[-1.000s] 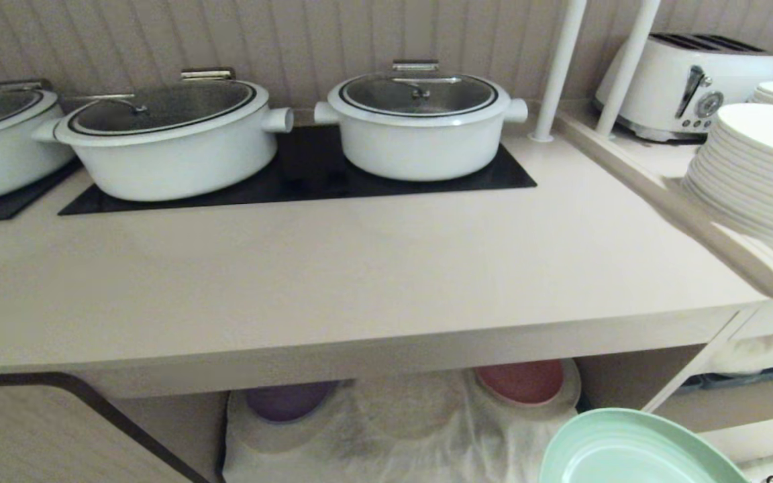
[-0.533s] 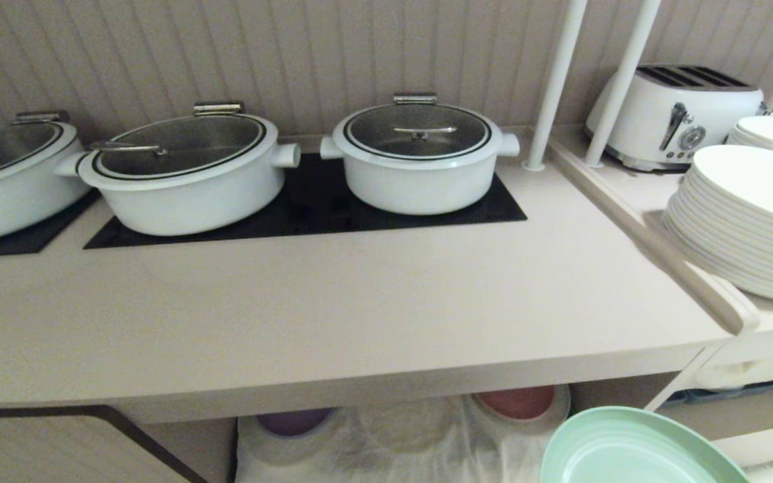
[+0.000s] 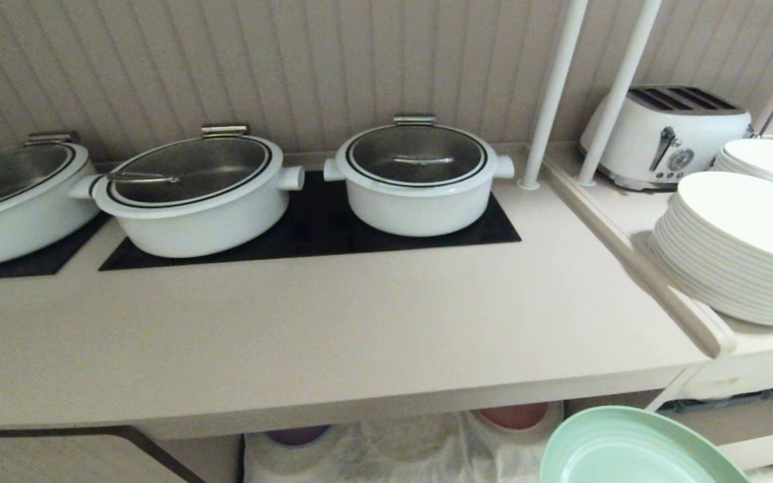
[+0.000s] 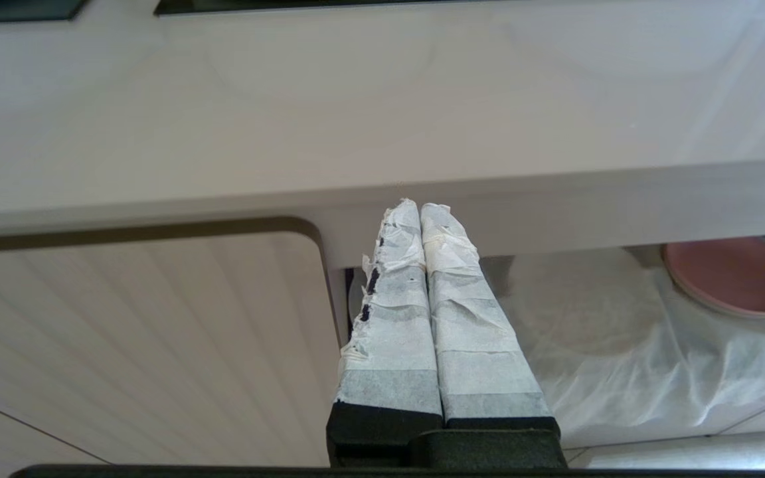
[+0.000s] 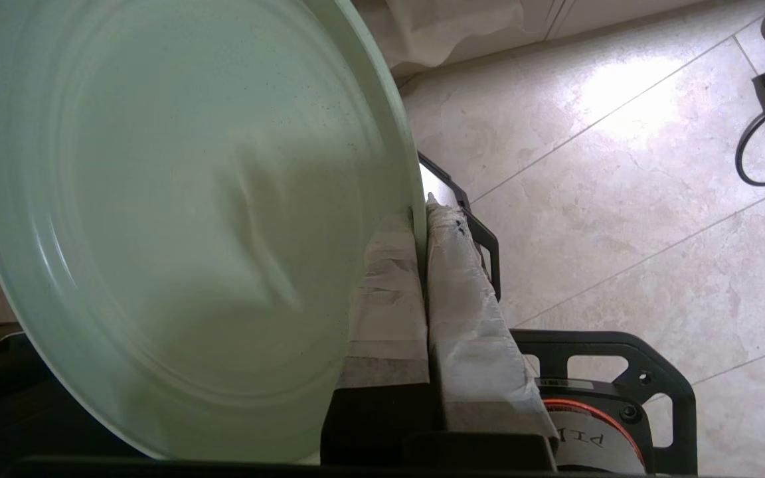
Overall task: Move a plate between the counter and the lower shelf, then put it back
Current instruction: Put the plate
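Note:
The mint-green plate (image 3: 635,449) hangs at the bottom right of the head view, in front of and below the counter (image 3: 333,335). In the right wrist view my right gripper (image 5: 421,216) is shut on the plate (image 5: 176,199), pinching its rim between the taped fingers (image 5: 389,299). The lower shelf (image 3: 400,443) shows under the counter edge, draped with white cloth. My left gripper (image 4: 417,207) is shut and holds nothing, hanging in front of the counter edge (image 4: 555,192) by the shelf opening.
Three white lidded pots (image 3: 417,178) stand on black hob panels at the back. A pink plate (image 3: 514,416) and a purple plate (image 3: 296,436) lie on the shelf cloth. A stack of white plates (image 3: 735,248) and a toaster (image 3: 665,134) sit on the right ledge.
The whole head view has shifted down in the picture: the camera has risen, showing more counter top and less shelf. The plate keeps its place at the bottom right.

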